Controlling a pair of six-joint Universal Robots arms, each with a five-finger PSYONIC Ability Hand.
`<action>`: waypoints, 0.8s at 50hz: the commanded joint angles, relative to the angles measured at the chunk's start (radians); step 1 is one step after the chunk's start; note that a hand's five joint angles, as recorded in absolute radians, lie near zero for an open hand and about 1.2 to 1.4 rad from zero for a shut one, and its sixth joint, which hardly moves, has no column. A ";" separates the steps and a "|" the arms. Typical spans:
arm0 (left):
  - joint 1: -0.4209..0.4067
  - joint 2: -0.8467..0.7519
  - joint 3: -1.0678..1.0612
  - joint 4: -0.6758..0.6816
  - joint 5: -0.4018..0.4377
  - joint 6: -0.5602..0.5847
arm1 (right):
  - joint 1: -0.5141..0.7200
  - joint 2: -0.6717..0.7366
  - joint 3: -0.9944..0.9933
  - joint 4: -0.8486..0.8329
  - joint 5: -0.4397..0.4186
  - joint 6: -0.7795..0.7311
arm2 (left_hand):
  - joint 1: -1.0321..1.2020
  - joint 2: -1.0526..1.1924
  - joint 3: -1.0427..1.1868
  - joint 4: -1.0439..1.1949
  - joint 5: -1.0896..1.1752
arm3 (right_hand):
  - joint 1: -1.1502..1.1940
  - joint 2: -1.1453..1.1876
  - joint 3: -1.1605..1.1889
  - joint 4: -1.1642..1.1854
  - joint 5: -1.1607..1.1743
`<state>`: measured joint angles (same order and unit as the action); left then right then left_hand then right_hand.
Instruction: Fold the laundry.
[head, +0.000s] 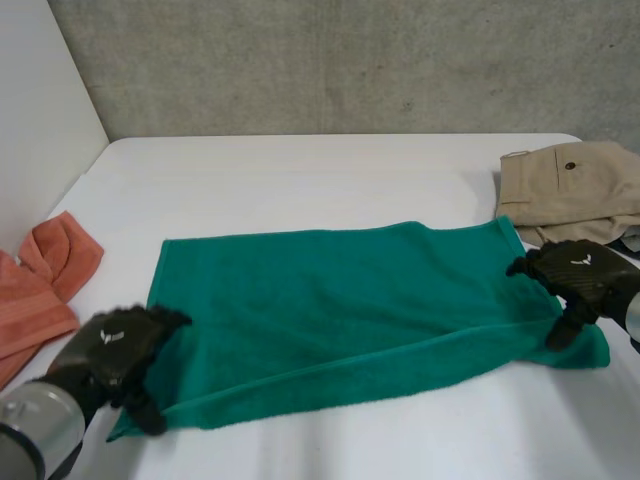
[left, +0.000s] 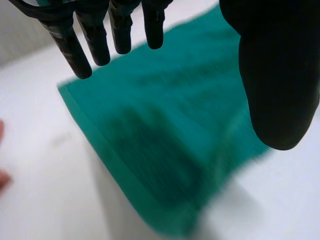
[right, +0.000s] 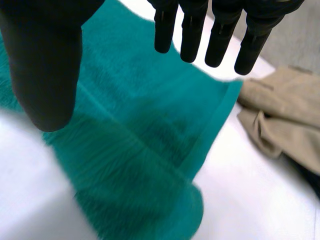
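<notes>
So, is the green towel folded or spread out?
Mostly spread: the green towel lies flat on the table, and only a strip along its near edge looks turned over.

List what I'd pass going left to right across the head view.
orange cloth → left hand → green towel → right hand

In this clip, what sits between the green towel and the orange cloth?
Only the left hand. In the head view a bare strip of white table separates the green towel from the orange cloth, and the two lie apart.
</notes>
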<state>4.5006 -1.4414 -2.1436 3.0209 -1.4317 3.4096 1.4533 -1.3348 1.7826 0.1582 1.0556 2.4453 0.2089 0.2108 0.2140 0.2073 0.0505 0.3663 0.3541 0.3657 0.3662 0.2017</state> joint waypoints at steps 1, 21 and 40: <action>0.003 0.010 -0.029 -0.108 -0.035 -0.001 | -0.043 0.005 0.020 0.050 0.017 -0.055 | -0.034 -0.036 -0.040 -0.033 -0.050 | 0.096 0.108 0.097 0.096 0.086; -0.014 -0.125 -0.041 0.138 -0.116 0.023 | -0.054 0.092 0.087 -0.095 -0.022 -0.106 | 0.057 0.055 0.052 0.059 0.041 | 0.448 0.460 0.449 0.448 0.438; -0.060 -0.149 -0.027 0.108 -0.167 0.074 | -0.048 0.080 0.080 -0.069 -0.014 -0.118 | 1.187 1.185 1.182 1.189 1.171 | 1.030 1.042 1.031 1.030 1.020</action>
<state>4.4440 -1.6039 -2.1807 3.1420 -1.5793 3.4825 1.4038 -1.2496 1.8667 0.0607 1.0375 2.3435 0.8351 0.8106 0.7879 0.7915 0.6127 1.0417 1.0540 1.0456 1.0475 0.8707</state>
